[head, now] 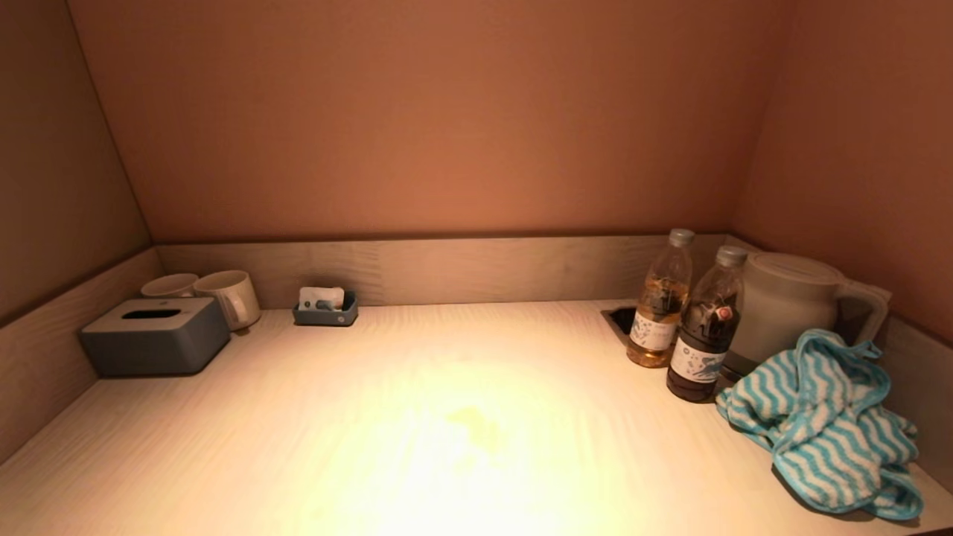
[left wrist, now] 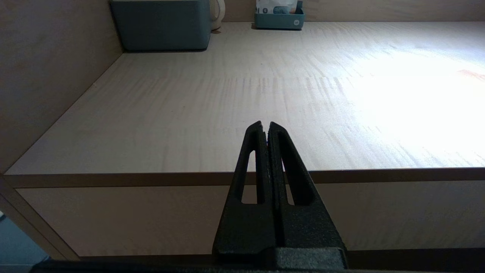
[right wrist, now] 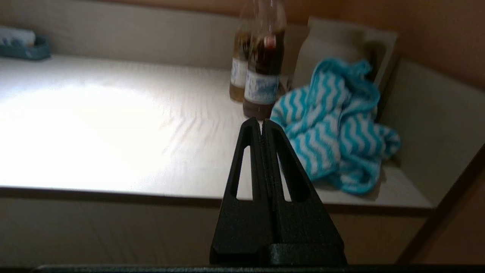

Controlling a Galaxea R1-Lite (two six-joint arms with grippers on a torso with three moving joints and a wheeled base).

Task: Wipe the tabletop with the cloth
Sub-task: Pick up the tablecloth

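Note:
A blue-and-white striped cloth [head: 823, 420] lies crumpled at the right end of the pale wooden tabletop [head: 417, 417], in front of a kettle; it also shows in the right wrist view [right wrist: 333, 129]. A faint yellowish stain [head: 476, 426] marks the middle of the tabletop. Neither gripper shows in the head view. My right gripper [right wrist: 262, 122] is shut and empty, held in front of the table's front edge, short of the cloth. My left gripper [left wrist: 265, 124] is shut and empty, in front of the table's front edge on the left side.
Two bottles, one amber [head: 659, 301] and one dark [head: 703, 327], stand beside a white kettle [head: 789, 305] at the back right. A grey tissue box [head: 156, 335], two mugs [head: 227, 296] and a small teal-blue tray [head: 324, 307] sit at the back left. Walls close three sides.

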